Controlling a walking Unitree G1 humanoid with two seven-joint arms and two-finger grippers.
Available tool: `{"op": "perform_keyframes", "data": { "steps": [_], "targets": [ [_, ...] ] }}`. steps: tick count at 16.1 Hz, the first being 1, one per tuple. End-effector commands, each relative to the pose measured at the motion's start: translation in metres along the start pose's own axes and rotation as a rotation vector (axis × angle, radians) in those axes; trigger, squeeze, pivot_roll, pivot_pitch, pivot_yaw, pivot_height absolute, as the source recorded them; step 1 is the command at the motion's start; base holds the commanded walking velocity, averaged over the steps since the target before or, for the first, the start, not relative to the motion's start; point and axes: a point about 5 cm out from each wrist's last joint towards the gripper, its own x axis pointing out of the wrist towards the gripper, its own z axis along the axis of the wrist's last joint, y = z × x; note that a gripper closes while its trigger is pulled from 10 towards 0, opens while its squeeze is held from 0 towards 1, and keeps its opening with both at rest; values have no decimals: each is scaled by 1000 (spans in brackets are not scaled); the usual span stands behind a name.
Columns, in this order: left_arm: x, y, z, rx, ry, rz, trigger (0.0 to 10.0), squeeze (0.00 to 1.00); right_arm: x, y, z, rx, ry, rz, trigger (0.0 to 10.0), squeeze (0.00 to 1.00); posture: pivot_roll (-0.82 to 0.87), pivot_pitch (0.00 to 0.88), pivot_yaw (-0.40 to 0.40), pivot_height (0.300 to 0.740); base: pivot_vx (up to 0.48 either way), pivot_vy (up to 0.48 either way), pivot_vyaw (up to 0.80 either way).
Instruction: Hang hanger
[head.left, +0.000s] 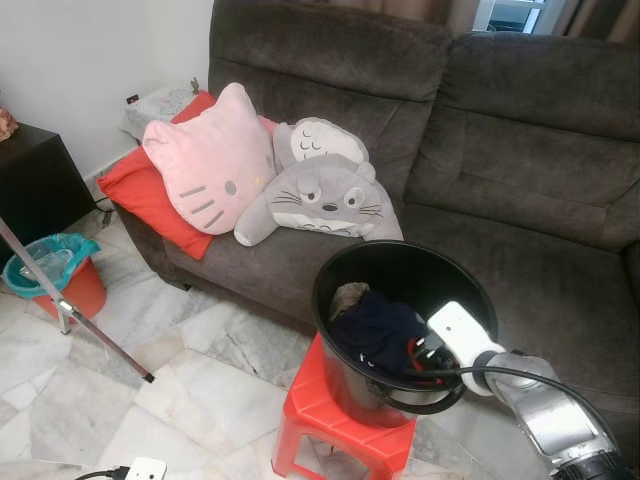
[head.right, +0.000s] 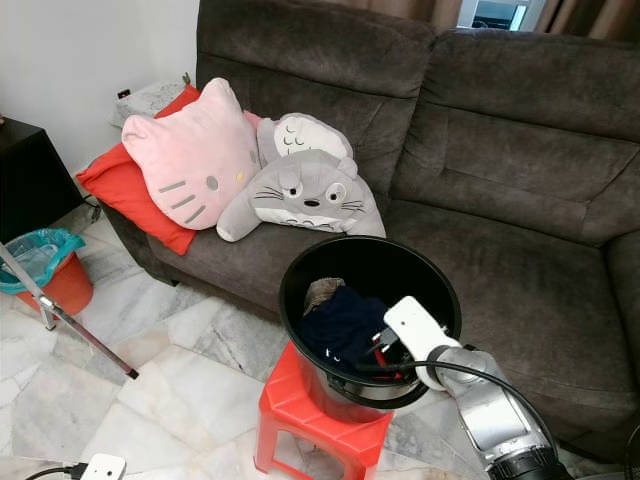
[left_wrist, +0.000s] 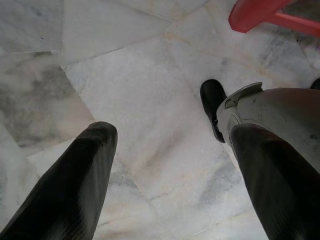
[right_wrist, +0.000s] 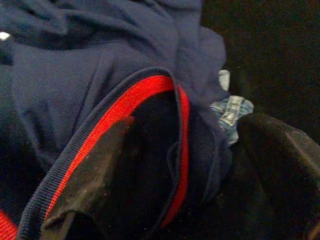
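A black bucket (head.left: 340, 262) stands on a red plastic stool (head.left: 320, 415) in front of the sofa. Inside it lies a bundle of clothes topped by a navy garment (head.left: 375, 330) with a red-trimmed edge (right_wrist: 145, 95). My right gripper (head.left: 418, 358) reaches down inside the bucket over its near rim. In the right wrist view it (right_wrist: 189, 124) is open, one finger on each side of the navy cloth's red-trimmed edge. My left gripper (left_wrist: 172, 132) hangs idle and open above the marble floor, near my black foot (left_wrist: 212, 105).
A dark grey sofa (head.left: 520, 200) carries a pink cat pillow (head.left: 215, 165), a grey plush (head.left: 320, 190) and a red cushion (head.left: 150, 195). On the left stand an orange bin with a teal bag (head.left: 55, 270), a slanted metal leg (head.left: 80, 320) and a black cabinet (head.left: 30, 180).
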Motion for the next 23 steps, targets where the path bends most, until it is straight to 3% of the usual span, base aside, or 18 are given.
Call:
{"op": "perform_keyframes", "data": {
  "steps": [1, 3, 4, 5, 23],
  "targets": [
    [0, 0, -2, 19, 11, -3, 10000, 0, 0, 0, -7, 2, 35, 7, 10000, 0, -176, 0, -25, 732, 0, 0, 0],
    [0, 1, -2, 18, 10, -1, 10000, 0, 1, -5, -6, 21, 18, -35, 10000, 0, -175, 0, -24, 732, 0, 0, 0],
    [0, 1, -2, 18, 9, 0, 10000, 0, 1, -7, -6, 25, 15, -50, 7059, 0, -175, 0, -24, 732, 0, 0, 0],
    [0, 1, -2, 19, 9, 0, 10000, 0, 1, -9, -6, 23, 15, -64, 78, 0, -175, 0, -24, 732, 0, 0, 0],
    [0, 1, -1, 25, 8, -2, 10000, 0, 3, -7, -10, 43, 20, -65, 0, 0, -174, 0, -22, 732, 0, 0, 0]
  ]
}}
